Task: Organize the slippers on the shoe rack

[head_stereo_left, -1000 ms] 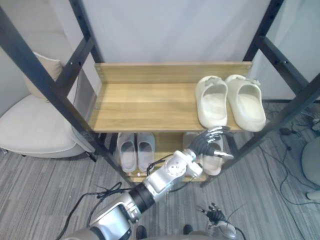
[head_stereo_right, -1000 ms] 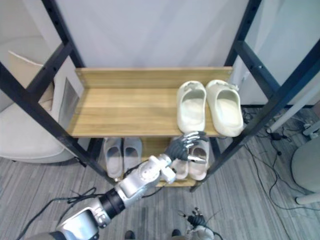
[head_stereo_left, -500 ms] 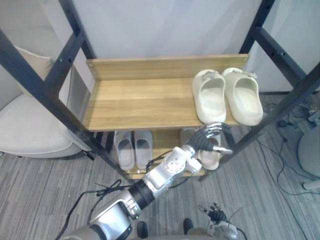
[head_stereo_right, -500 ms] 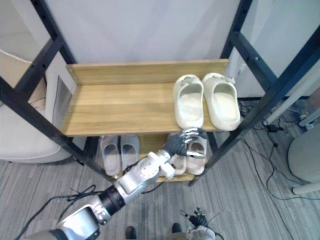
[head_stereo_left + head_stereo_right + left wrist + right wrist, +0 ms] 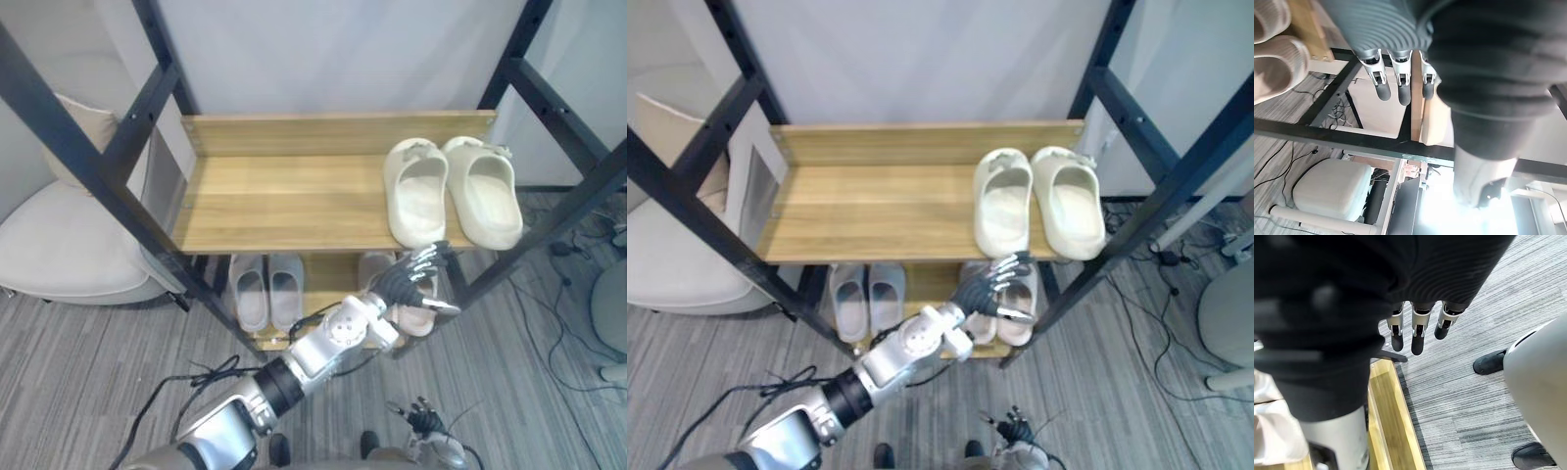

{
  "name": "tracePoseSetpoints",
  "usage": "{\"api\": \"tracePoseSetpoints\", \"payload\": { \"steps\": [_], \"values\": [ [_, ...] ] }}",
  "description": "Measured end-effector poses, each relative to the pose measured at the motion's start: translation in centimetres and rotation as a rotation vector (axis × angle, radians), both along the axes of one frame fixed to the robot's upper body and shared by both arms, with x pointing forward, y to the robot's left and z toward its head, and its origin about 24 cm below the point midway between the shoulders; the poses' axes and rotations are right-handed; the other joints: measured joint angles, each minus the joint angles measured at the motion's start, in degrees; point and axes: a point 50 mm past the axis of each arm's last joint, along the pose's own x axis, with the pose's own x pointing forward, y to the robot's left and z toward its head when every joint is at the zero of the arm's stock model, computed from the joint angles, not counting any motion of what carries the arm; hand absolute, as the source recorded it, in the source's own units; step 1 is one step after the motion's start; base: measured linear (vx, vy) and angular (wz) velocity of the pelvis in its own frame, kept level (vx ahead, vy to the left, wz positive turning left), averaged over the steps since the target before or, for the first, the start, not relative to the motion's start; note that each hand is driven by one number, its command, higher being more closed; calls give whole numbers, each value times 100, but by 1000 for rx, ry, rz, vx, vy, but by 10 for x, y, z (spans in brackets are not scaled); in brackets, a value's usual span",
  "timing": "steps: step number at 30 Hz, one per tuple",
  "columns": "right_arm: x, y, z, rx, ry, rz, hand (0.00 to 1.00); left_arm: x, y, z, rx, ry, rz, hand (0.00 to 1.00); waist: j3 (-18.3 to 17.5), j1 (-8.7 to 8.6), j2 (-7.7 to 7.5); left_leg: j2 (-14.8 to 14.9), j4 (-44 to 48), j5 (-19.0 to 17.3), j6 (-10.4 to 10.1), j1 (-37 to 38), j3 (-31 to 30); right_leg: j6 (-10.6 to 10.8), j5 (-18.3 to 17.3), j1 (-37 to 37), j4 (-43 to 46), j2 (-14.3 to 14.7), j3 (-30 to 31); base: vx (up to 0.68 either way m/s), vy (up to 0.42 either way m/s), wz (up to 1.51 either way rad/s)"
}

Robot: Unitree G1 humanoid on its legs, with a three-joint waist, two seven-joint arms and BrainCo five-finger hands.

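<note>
My left hand (image 5: 404, 284) is out front of the black-framed wooden shoe rack (image 5: 284, 201), near the pale beige slipper pair (image 5: 413, 318) on the lower shelf, right side. Fingers (image 5: 1399, 88) straight, loose, holding nothing. Cream foam slipper pair (image 5: 416, 201) sits on the upper shelf, right end. Grey slipper pair (image 5: 250, 294) on the lower shelf, left. My right hand (image 5: 423, 421) hangs low over the floor, fingers relaxed, empty.

No writing, number or sign is legible on the shoe rack (image 5: 284, 206), the cream slippers (image 5: 416, 196) or the floor (image 5: 78, 372); finer marks may be too small to tell.
</note>
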Motion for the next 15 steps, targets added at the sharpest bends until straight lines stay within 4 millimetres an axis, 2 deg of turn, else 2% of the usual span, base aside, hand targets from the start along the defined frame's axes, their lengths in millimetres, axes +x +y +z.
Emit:
{"api": "tracePoseSetpoints", "payload": {
  "steps": [8, 15],
  "values": [
    [3, 2, 1, -2, -4, 17, 0, -9, 1, -10, -13, 54, -13, 0, -2, 46, 2, -9, -1, 31, 10, 93, -77, 7, -8, 119, 1, -7, -80, -54, -20, 6],
    [2, 1, 0, -10, 1, 36, 0, -19, -1, 12, -128, 33, -60, 0, -6, 107, 9, -25, 0, 44, 9, 126, -206, 17, -37, 233, 2, -11, -209, -26, -28, 9]
  ]
}}
